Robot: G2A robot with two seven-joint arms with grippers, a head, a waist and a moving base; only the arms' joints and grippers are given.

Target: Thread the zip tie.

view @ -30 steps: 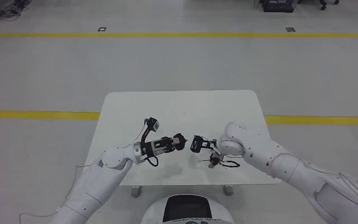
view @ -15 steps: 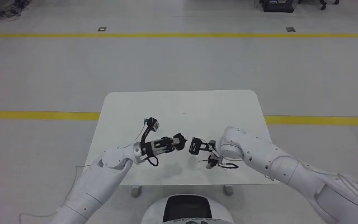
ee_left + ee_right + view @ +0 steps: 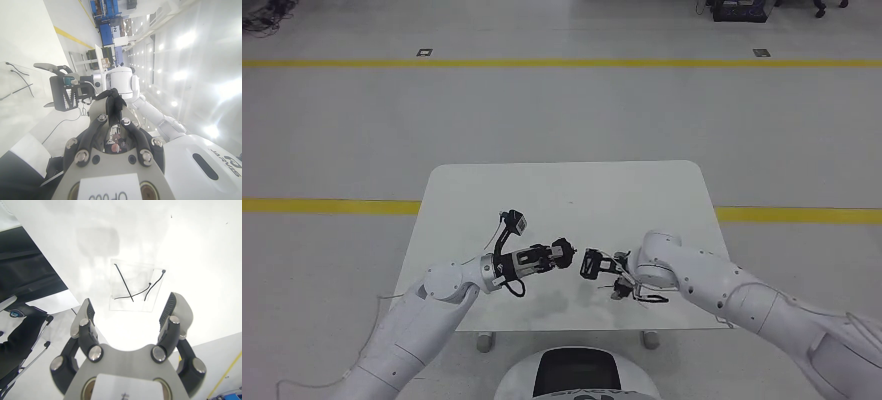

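since the earlier frame my right arm has drawn in a little, edging my right pincer [image 3: 129,310] nearer my left pincer [image 3: 114,108]; the left arm has not shifted.

left pincer: pressed together on a black bundle pinched between the pads, its bunched end standing just past the fingertips.

right pincer: fingers spread apart and holding nothing. it hangs just ahead of the left fingertips, near the bundle's end but apart from it, and points down at the table [image 3: 562,190].

beyond the right fingertips lies a clear tray [image 3: 132,306] holding three zip ties [image 3: 123,282].

progress, as i judge it: no tie is lifted yet, so the first part is not done. the threading itself is left: the free end must be taken and fed through the head.
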